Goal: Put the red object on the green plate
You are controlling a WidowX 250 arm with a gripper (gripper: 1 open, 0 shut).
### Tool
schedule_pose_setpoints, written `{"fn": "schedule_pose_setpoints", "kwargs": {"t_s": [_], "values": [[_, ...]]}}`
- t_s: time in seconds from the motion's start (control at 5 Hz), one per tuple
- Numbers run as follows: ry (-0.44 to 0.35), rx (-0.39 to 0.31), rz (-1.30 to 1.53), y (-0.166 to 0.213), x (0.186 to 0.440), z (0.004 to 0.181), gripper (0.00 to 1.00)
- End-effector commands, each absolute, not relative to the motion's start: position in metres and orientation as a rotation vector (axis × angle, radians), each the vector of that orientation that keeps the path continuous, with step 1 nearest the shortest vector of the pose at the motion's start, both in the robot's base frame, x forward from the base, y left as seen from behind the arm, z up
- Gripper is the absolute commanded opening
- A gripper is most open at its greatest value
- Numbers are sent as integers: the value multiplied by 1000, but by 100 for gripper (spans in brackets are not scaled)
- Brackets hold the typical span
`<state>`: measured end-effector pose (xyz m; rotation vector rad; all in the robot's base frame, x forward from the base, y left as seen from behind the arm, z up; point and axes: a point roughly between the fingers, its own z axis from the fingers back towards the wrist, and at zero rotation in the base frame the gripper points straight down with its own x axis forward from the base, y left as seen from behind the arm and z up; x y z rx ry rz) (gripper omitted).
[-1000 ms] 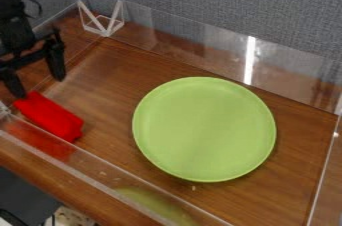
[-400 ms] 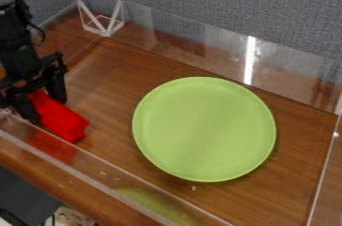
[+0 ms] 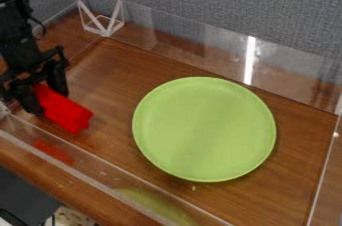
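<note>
Pincer (image 3: pixel 36 92) lowered from above the counter at far left onto the far-left end of the red object (image 3: pixel 62 110); one second back it hung clear above it. Fingers (image 3: pixel 58 78) now straddle the block, closed against it. Block has shifted slightly.

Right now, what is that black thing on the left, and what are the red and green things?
The black thing is a robot arm's gripper, like a hand with two fingers. One camera looks down at the wooden table from the side. Clear plastic walls stand around the table. The red object is a block near the left edge. The gripper points down with its fingers on either side of the block's far end, shut on it. The block has been lifted slightly. The big round thing is the green plate, lying flat with nothing on it. The block should end up there.
</note>
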<state>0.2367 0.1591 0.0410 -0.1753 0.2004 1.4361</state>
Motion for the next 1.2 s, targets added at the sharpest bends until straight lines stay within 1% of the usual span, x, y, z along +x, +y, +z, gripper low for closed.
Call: {"fn": "schedule_pose_setpoints", "kwargs": {"t_s": [0.0,0.2,0.4,0.6,0.8,1.0], "values": [[110,-198,1348,158,250,81,0],[121,-226,1251,140,257,102,0],[130,-248,1168,97,267,122,0],[150,-249,1069,47,277,129,0],[164,-236,972,-3,282,127,0],[171,-203,857,-49,275,111,0]]}}
